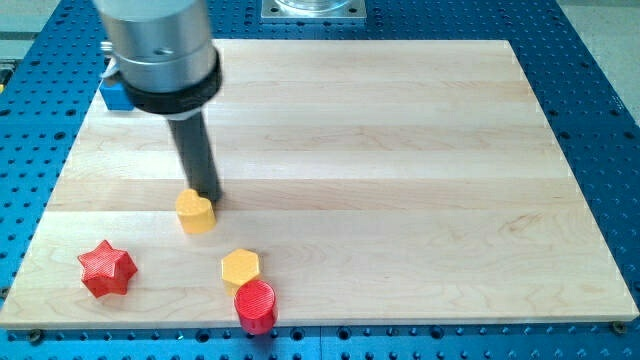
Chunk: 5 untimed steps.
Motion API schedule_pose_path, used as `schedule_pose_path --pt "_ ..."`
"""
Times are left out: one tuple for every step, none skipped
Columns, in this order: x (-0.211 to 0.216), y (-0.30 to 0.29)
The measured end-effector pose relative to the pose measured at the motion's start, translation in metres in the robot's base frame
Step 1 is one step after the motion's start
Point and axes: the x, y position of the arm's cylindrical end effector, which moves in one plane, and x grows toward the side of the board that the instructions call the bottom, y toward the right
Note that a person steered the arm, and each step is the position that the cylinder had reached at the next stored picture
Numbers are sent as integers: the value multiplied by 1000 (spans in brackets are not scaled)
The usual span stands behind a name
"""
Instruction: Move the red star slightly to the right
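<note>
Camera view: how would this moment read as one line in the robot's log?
my tip: touching yellow block | red star: lower left, untouched | yellow hexagon beside red cylinder | blue block: top left

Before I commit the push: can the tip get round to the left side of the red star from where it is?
Probably yes. My tip sits against the yellow block, up and right of the red star; that block lies between.

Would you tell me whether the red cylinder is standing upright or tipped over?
Upright: the red cylinder shows its round flat top facing up, just below the yellow hexagon.

Yellow hexagon point(240, 267) stands right of red star point(107, 268).
</note>
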Motion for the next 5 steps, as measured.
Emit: schedule_pose_path --pt "36 -10" --pt "74 50" --pt "52 23" --pt "57 -73" --pt "96 -107"
